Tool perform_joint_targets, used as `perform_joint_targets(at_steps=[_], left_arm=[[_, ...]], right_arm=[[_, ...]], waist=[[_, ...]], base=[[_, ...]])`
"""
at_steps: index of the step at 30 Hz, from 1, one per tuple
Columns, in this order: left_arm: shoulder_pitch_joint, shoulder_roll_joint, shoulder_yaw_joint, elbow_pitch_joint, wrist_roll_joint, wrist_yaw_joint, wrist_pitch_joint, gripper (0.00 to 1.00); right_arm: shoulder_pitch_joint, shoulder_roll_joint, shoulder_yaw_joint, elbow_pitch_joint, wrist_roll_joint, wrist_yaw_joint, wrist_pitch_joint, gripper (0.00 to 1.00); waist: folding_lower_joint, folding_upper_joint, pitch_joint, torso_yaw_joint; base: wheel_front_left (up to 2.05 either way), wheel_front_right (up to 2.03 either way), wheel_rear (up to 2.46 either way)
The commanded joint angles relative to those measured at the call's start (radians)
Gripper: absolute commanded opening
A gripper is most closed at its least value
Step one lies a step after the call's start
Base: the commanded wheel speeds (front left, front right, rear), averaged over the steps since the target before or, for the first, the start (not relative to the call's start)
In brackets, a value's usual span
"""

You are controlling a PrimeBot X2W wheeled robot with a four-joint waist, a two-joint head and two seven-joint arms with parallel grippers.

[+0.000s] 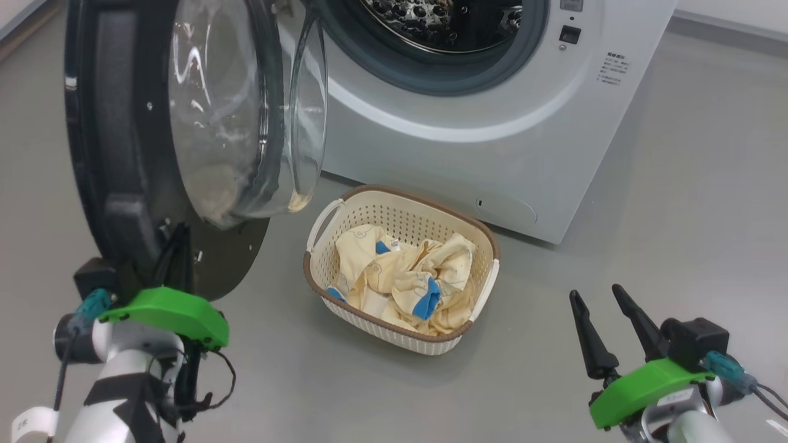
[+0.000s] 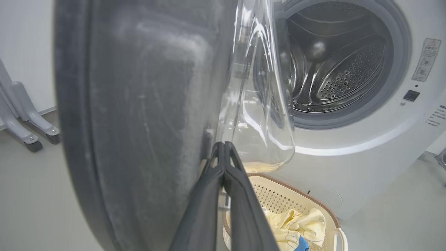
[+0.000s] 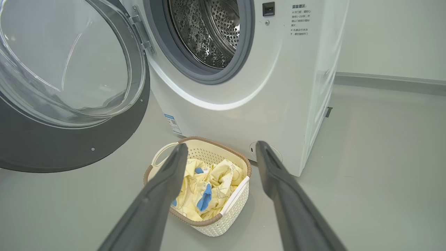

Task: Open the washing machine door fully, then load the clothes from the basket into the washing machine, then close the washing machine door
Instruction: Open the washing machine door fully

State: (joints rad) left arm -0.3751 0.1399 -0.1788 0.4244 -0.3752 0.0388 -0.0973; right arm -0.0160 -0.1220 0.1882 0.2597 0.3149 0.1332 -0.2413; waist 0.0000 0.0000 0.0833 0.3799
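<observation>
From the head: looks down on the door, swung wide at the left, off the washer. Finds the basket on the floor just in front of the washer, with the clothes heaped inside. Shows the left gripper low by the door's black rim, and the right gripper at the lower right, well apart from the basket. From the left wrist: shows the left fingers pressed together with nothing between them, tips right by the door's inner side; hard to tell if touching. Looks past the glass into the steel drum. From the right wrist: shows the right fingers spread wide, holding nothing, aimed down toward the basket. Seems time for the clothes next. Should feel soft, light and floppy, so best to pinch a high fold in the middle of the heap. Might drag the light basket along too. Cuts off the washer's top. Hides the basket floor under the heap. Hard to count the clothes.
</observation>
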Motion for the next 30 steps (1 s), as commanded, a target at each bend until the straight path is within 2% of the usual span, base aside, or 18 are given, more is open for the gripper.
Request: perform_joint_targets(at_steps=[1,8,19,30], left_arm=[[-0.046,0.053,0.067,-0.037,-0.01,0.014,-0.015,0.0],[-0.07,0.108,0.132,-0.048,-0.042,0.025,-0.026,0.0],[-0.094,0.147,0.239,-0.041,-0.112,0.056,-0.067,0.0],[-0.162,0.216,0.327,0.038,-0.167,0.043,-0.113,0.0]], right_arm=[[-0.055,-0.025,0.015,-0.039,-0.015,-0.002,0.002,1.0],[-0.079,-0.053,0.009,-0.07,-0.025,-0.002,0.027,1.0],[-0.122,-0.1,0.008,-0.142,-0.048,-0.002,0.085,1.0],[-0.124,-0.185,-0.03,-0.25,-0.07,-0.002,0.173,1.0]], waist=[[0.0,0.0,0.024,0.003],[0.0,0.0,0.099,0.008],[0.0,0.0,0.23,0.005],[0.0,0.0,0.36,0.025]], base=[[0.0,0.0,0.0],[0.0,0.0,0.0],[0.0,0.0,0.0],[0.0,0.0,0.0]])
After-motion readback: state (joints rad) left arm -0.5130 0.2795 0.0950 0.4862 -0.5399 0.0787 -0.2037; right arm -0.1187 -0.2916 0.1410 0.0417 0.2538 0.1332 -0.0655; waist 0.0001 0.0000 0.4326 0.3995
